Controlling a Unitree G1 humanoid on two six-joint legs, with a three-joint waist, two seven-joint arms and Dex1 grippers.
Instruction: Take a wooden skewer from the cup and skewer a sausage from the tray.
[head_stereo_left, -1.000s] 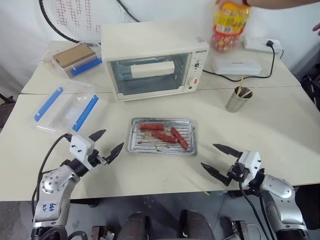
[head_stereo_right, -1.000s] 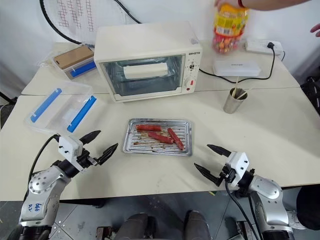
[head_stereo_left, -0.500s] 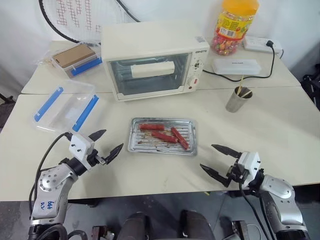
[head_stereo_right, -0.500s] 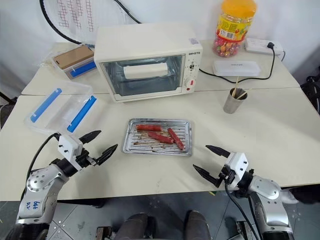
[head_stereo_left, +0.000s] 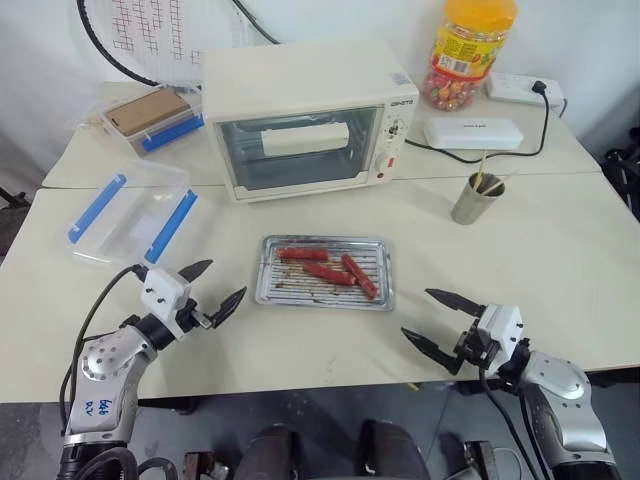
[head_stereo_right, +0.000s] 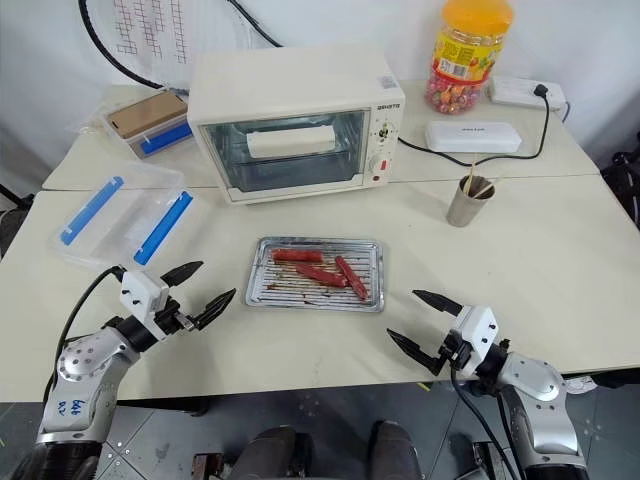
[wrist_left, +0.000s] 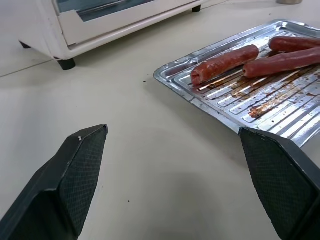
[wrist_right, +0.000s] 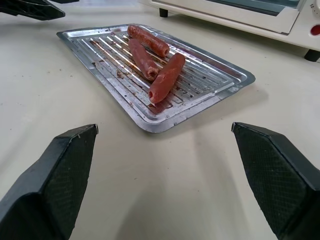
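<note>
Steel cup (head_stereo_left: 476, 199) holding skewers (head_stereo_left: 486, 180) is sitting untouched behind-right of the tray (head_stereo_left: 324, 272) with three sausages (head_stereo_left: 330, 270), jar (head_stereo_left: 468, 52) now resting on the desk (head_stereo_left: 560, 260), both claws, left (head_stereo_left: 212, 290) and right (head_stereo_left: 432, 318), staying wide and empty, so nothing's started.

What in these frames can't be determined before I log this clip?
- Skewer count in the cup: too small in the head views; the cup wall hides the lower ends.
- Contents of the toaster oven: only a pale block behind reflective glass.
- Far end of the tray: cut off by the left wrist view's edge.
- Undersides of the sausages: hidden against the tray.
</note>
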